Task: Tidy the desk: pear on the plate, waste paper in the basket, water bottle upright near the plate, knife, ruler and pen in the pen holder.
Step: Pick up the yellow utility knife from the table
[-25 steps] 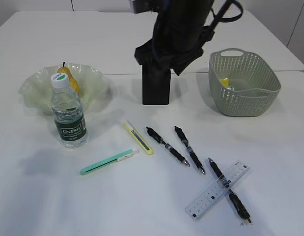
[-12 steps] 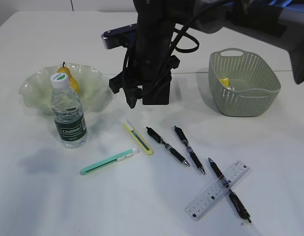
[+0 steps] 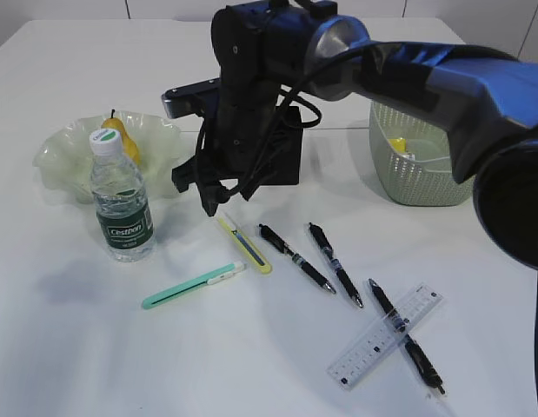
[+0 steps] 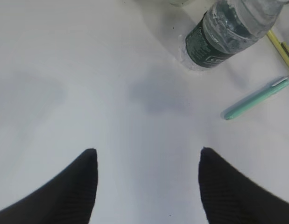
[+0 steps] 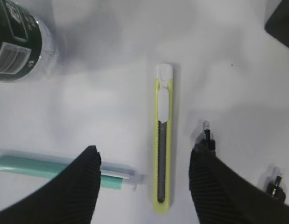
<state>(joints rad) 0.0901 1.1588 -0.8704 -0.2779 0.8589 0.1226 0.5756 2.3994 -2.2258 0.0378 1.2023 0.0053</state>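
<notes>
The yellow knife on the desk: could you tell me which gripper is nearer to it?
Right. The right gripper hangs open directly over the yellow knife; the left gripper hovers open over bare desk, the knife off at its view's edge.

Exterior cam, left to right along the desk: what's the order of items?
plate with pear → water bottle → teal knife → yellow knife → two black pens → ruler crossed by a third pen → basket.
</notes>
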